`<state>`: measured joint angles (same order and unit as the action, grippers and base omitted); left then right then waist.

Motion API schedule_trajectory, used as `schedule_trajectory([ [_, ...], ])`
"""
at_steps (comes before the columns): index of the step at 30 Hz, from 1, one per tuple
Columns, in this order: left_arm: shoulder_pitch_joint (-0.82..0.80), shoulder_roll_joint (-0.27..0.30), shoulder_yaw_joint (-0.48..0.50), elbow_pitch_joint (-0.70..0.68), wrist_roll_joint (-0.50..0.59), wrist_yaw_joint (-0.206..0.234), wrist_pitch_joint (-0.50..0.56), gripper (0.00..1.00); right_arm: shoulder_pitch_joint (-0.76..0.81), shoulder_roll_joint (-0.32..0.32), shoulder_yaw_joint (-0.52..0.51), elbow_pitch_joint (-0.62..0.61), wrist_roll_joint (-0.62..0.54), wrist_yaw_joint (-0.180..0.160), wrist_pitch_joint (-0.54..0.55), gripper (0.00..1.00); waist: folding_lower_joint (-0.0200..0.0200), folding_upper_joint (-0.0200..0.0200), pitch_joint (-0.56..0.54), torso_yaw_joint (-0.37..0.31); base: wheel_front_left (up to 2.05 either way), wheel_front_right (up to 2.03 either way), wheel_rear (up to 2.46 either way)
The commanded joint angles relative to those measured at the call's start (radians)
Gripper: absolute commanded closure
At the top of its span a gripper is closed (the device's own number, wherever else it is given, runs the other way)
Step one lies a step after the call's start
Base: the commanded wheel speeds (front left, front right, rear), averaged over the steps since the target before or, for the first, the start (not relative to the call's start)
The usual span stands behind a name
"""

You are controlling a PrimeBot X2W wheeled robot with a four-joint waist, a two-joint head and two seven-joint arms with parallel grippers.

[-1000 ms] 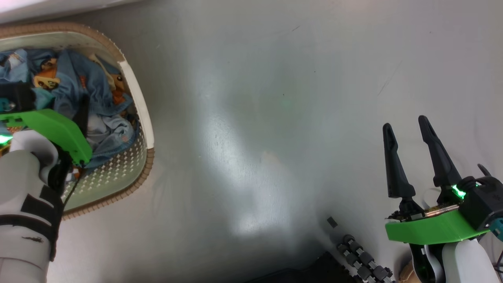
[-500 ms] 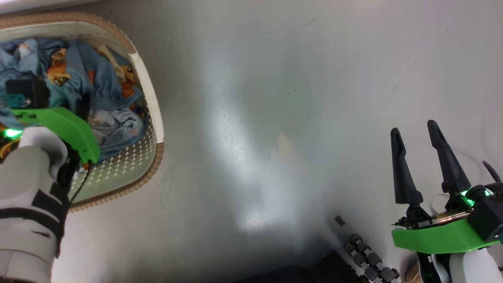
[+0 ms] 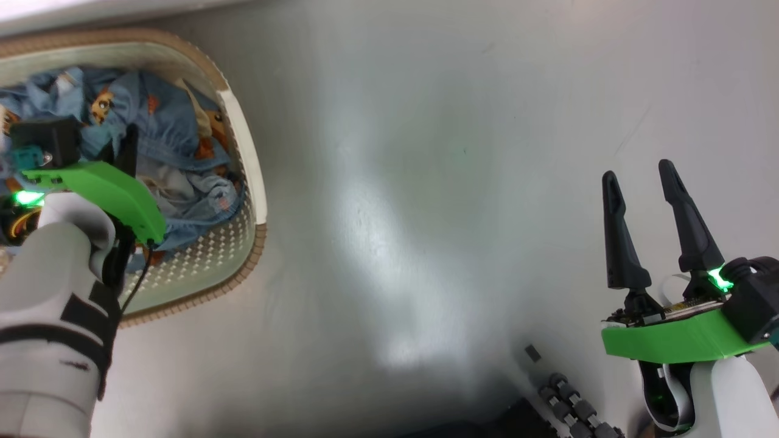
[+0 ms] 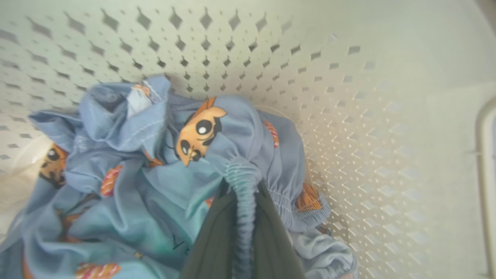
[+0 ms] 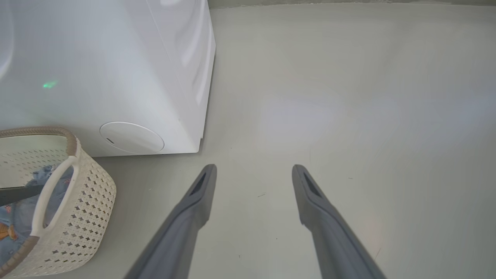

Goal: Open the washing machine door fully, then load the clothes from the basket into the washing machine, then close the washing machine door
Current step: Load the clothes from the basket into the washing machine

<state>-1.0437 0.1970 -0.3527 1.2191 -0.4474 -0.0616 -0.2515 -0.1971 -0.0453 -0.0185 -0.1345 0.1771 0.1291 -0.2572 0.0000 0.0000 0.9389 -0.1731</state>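
The left gripper (image 4: pixel 243 186), wide a second ago, now pinches the ruffled elastic hem of the soft blue bear-printed clothes (image 4: pixel 147 182) near the perforated wall of the cream plastic basket (image 4: pixel 310 69), so lifting can probably begin, while the right gripper (image 3: pixel 636 176) stands wide open over the glossy floor (image 3: pixel 426 182).

Basket left, floor right.
Basket (image 3: pixel 243 152) on the floor (image 3: pixel 426 182) at my left, just before the washing machine (image 5: pixel 116 77); clothes (image 3: pixel 164 121) in it. My left claw (image 4: pixel 242 186) is down in the basket, a fold of clothes between its fingers. My right claw (image 3: pixel 638 171) hangs over floor, well apart.
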Motion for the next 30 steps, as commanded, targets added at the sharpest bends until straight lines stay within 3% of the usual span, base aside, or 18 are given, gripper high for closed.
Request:
schedule_trajectory([
  [1,0.056,0.042,0.026,-0.027,-0.005,0.017,-0.009,1.00,0.027,-0.007,0.018,-0.010,0.009,0.002,-0.005,0.00,0.0000,0.0000,-0.041,0.013,0.00,0.00,0.00],
  [4,0.150,0.042,0.081,-0.176,0.000,0.064,-0.010,1.00,0.016,-0.006,0.020,0.010,0.001,0.002,-0.005,0.00,0.0000,0.0000,-0.101,0.032,0.00,0.00,0.00],
  [11,0.422,-0.001,0.203,-0.459,0.067,0.108,-0.010,1.00,0.018,-0.005,0.032,0.052,0.005,0.002,-0.005,0.00,0.0000,0.0000,-0.278,0.061,0.00,0.00,0.00],
  [18,0.635,-0.070,0.286,-0.654,0.157,0.107,-0.010,1.00,0.081,-0.005,0.037,0.102,0.008,0.002,-0.005,0.00,0.0000,0.0000,-0.468,0.103,0.00,0.00,0.00],
  [30,0.958,-0.130,0.402,-0.925,0.254,0.111,-0.010,1.00,0.205,-0.008,0.055,0.147,0.017,0.002,-0.005,0.00,0.0000,0.0000,-0.728,0.125,0.00,0.00,0.00],
])
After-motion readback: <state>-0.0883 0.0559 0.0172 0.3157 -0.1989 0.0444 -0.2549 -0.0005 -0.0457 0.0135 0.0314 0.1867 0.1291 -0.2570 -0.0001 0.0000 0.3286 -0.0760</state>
